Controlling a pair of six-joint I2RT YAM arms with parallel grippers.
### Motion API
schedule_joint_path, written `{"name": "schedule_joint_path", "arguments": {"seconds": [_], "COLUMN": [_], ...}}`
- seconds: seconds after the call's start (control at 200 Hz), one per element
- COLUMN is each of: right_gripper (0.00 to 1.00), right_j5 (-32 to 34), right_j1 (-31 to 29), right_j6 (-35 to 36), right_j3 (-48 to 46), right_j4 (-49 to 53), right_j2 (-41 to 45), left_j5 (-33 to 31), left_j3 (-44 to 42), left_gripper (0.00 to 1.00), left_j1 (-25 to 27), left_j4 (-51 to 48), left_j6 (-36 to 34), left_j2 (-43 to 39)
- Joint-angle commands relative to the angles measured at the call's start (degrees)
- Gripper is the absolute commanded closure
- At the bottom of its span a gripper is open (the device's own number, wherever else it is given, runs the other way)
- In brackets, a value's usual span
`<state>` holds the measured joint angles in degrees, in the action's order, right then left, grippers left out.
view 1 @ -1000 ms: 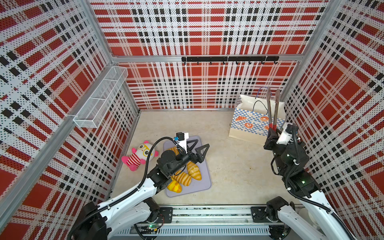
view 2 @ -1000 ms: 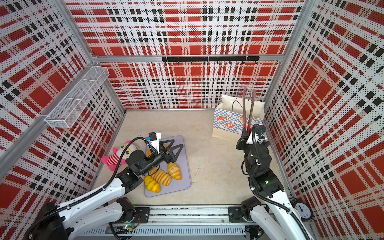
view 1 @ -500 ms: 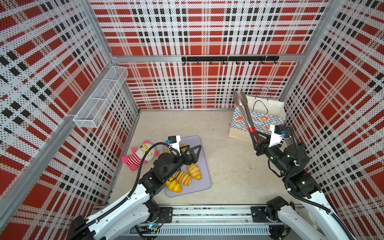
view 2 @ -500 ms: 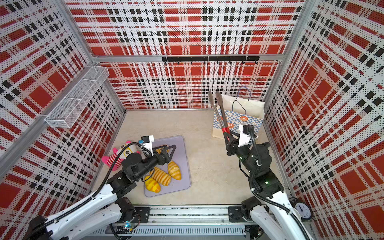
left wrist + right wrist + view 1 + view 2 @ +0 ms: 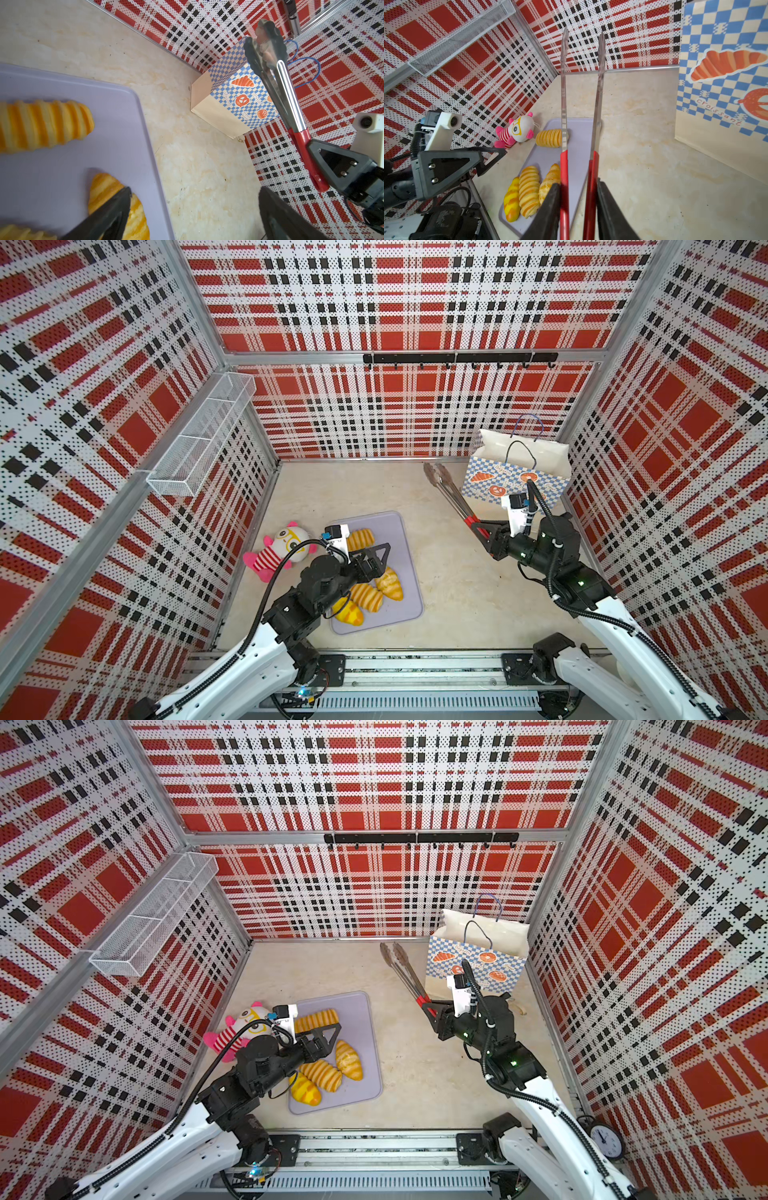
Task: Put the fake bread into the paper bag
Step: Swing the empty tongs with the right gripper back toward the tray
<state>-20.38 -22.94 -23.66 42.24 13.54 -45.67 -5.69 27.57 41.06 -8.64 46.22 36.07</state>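
Right gripper [image 5: 578, 184], jaws narrowed onto the red handles of a pair of metal tongs [image 5: 446, 489]. The tong blades stand slightly apart and carry nothing, and they point toward the back edge of the table [image 5: 449, 572], just beside the paper bag [image 5: 490, 485]. Left gripper [image 5: 195, 190], jaws spread wide and holding nothing, hovers over the lilac tray [image 5: 395, 531], near a croissant [image 5: 390, 583].

The paper bag stands upright with its mouth open in the back right corner of the table. Its inside is not visible, so the number of pieces already placed cannot be told.

Four pieces of fake bread lie on the tray, which sits left of the table's middle. A ridged loaf [image 5: 360, 538] is at its far end, and the croissant, a second ridged loaf [image 5: 366, 596] and a yellow loaf [image 5: 349, 612] are grouped at its near end. A striped plush doll [image 5: 282, 547] lies by the left edge of the table.

Judged from this layout, at least four transfers are left, and no piece is in either grip.
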Motion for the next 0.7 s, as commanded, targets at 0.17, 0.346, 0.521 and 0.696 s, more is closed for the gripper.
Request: {"name": "schedule_joint_path", "arguments": {"seconds": [0.17, 0.346, 0.521, 0.696], "right_gripper": [0.69, 0.68, 0.68, 0.68], "right_j5": [1.24, 6.12, 6.84, 10.28], "right_j1": [-4.6, -8.89, -11.33, -15.15], "right_j6": [3.6, 7.15, 8.65, 11.74], "right_j3": [-1.26, -2.1, -1.88, -1.84], "right_j4": [0.16, 0.35, 1.69, 2.13], "right_j2": [0.62, 1.61, 0.99, 0.94], "left_j5": [0.95, 1.64, 2.19, 5.71], "left_j3": [2.4, 4.88, 6.53, 6.27], "left_gripper": [0.02, 0.02, 0.02, 0.02], "left_j1": [-1.66, -3.51, -6.36, -8.8], "left_j4": [-5.95, -12.44, -18.32, -19.56], "left_j6": [1.33, 1.33, 0.48, 0.98], "left_j2": [-2.61, -2.76, -3.9, -5.65]}}
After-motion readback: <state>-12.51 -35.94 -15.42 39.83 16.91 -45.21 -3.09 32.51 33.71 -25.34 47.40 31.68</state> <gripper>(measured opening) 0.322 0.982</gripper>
